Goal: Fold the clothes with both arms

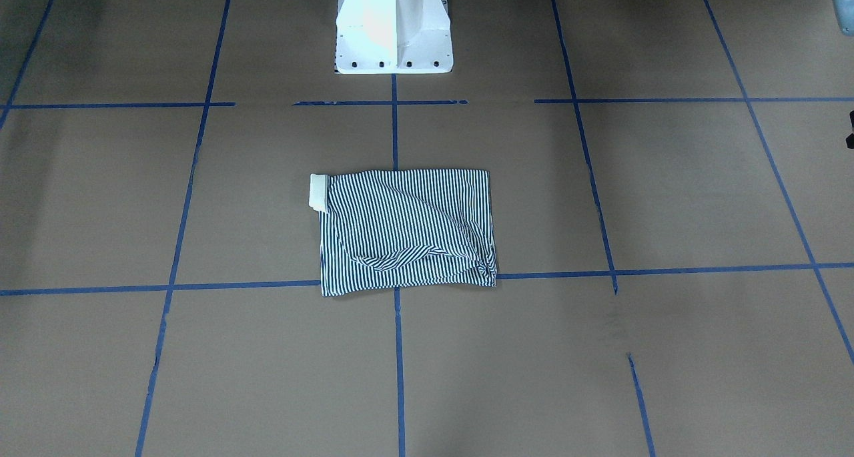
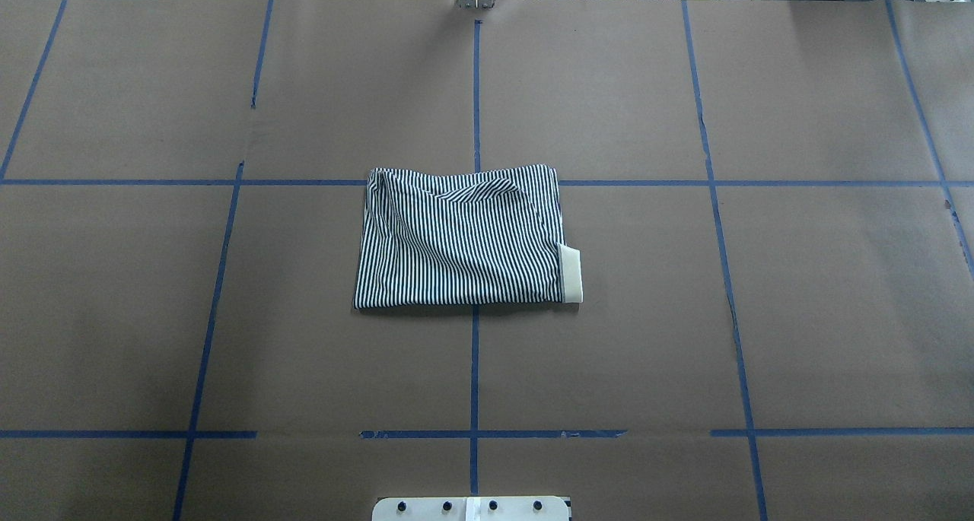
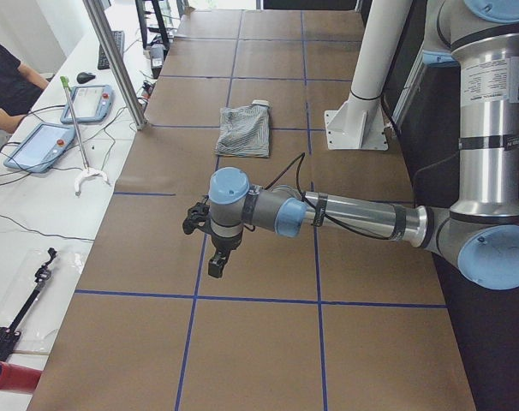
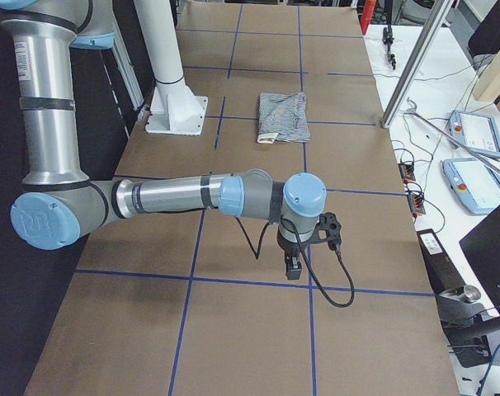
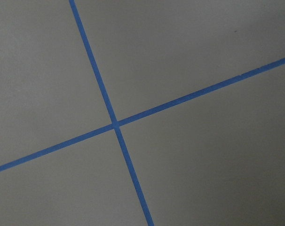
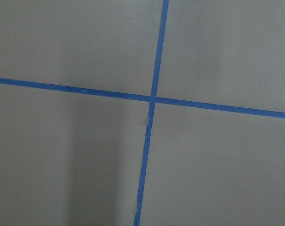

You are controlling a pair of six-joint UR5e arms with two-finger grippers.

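Table (image 2: 761,316): big and brown, with blue tape lines (image 2: 474,369).
Left arm (image 3: 354,214): out at one table end, well apart from the shirt.
Right arm (image 4: 167,196): out at the other end, also well apart.
Striped polo shirt (image 2: 456,239): folded flat in the middle of the table. Likely soft, light and floppy, so pinch two corners through all layers.
Left gripper (image 3: 215,270): points down, nothing seen in it. Cannot tell how wide it is.
Right gripper (image 4: 293,271): just the same.
Cream collar (image 2: 571,274): pokes out at one side.

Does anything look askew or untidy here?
Slightly. The folded shirt lies flat mid-table, but its cream collar pokes out past one side edge, and a diagonal wrinkle bunches the fabric along the far edge in the overhead view.
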